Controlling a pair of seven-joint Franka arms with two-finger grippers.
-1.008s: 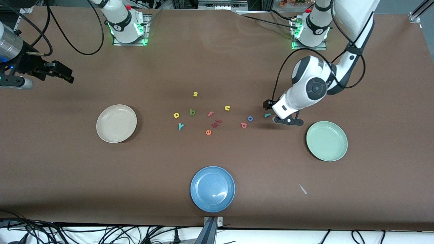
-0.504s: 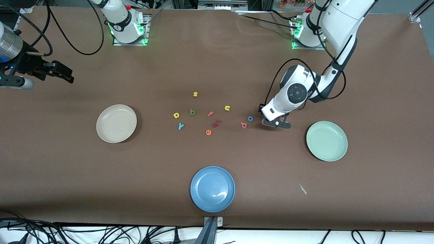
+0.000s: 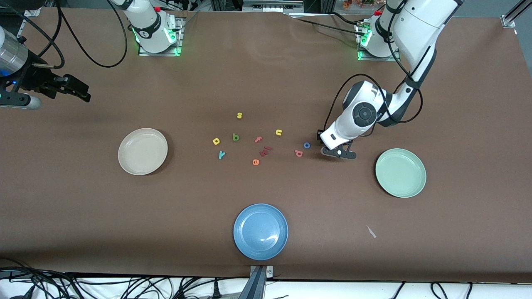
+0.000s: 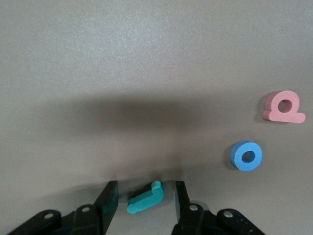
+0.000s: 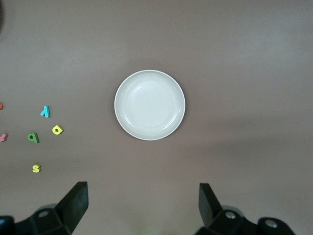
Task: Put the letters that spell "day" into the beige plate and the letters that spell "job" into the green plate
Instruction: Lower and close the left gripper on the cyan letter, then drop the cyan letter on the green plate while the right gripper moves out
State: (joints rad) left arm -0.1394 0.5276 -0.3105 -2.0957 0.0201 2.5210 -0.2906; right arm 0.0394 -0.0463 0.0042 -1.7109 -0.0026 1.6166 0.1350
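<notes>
My left gripper (image 3: 338, 152) is down at the table between the blue "o" (image 3: 307, 145) and the green plate (image 3: 400, 172). In the left wrist view the teal "j" (image 4: 145, 198) lies flat between its fingers (image 4: 108, 196), with a gap on each side; the gripper (image 4: 145, 191) is open. The pinkish-red letter (image 3: 298, 153) lies beside the "o". The yellow looped letter (image 3: 216, 141), teal "y" (image 3: 222, 155) and dark green letter (image 3: 236, 137) lie nearer the empty beige plate (image 3: 142, 151). My right gripper (image 3: 83, 93) waits open, high over the table.
A blue plate (image 3: 260, 231) sits near the table's front edge. A yellow "s" (image 3: 239, 115), yellow "u" (image 3: 279, 132), pink "f" (image 3: 258, 139), orange "e" (image 3: 255, 162) and dark red pieces (image 3: 264, 151) lie mid-table. A small white scrap (image 3: 371, 231) lies nearer the camera than the green plate.
My left gripper has shifted toward the letters and come down over the teal "j", which its hand now covers in the front view. Its fingers have narrowed. The right arm has not moved.
</notes>
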